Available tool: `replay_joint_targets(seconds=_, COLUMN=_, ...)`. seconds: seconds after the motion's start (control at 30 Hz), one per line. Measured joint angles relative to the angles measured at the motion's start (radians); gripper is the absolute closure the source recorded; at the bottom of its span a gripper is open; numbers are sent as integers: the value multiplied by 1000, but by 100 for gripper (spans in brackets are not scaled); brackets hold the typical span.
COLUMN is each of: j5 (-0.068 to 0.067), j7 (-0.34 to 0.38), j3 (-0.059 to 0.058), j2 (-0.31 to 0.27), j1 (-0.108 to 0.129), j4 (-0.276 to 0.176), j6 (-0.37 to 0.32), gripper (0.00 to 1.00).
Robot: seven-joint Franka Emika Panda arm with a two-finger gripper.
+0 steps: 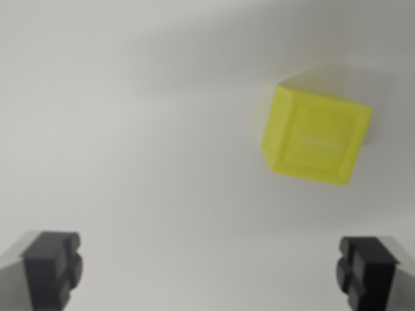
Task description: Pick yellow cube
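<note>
Plain white table (pixel 130 129) fills the wrist view, smooth and unmarked, with soft grey shading toward the top. On it sits the yellow cube (pixel 316 136), in the upper part of the wrist view's right, turned so that one corner edge faces the camera's left. Its broad top face carries a raised square border, and inside that frame there is a short line of embossed lettering; the picture is too blurred for any of it to be read. A faint shadow lies behind the cube on its far side.

Along the bottom edge, the gripper (pixel 211 269) shows only its two dark fingertips (pixel 52 265), one in each lower corner. The jaws stand spread wide apart with nothing between them but bare table. The cube lies well above and apart from both tips, nearer the right-hand one.
</note>
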Motion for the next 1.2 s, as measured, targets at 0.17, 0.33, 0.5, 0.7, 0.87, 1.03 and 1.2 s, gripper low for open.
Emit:
replay_joint_targets(seconds=0.17, j5=1, j7=5, j3=0, j2=16, j1=-10, j4=-3, j6=21, gripper=0)
replay_joint_targets(seconds=0.33, j5=2, j7=10, j3=0, j2=32, j1=-20, j4=-6, j6=41, gripper=0)
replay_joint_targets(seconds=0.5, j5=3, j7=14, j3=0, j2=48, j1=-31, j4=-7, j6=62, gripper=0)
replay_joint_targets(seconds=0.7, j5=4, j7=20, j3=0, j2=69, j1=-43, j4=-8, j6=85, gripper=0)
replay_joint_targets(seconds=0.87, j5=5, j7=25, j3=0, j2=87, j1=-53, j4=-8, j6=105, gripper=0)
replay_joint_targets(seconds=1.03, j5=6, j7=29, j3=0, j2=105, j1=-63, j4=-8, j6=124, gripper=0)
replay_joint_targets(seconds=1.2, j5=7, j7=34, j3=0, j2=124, j1=-73, j4=-6, j6=143, gripper=0)
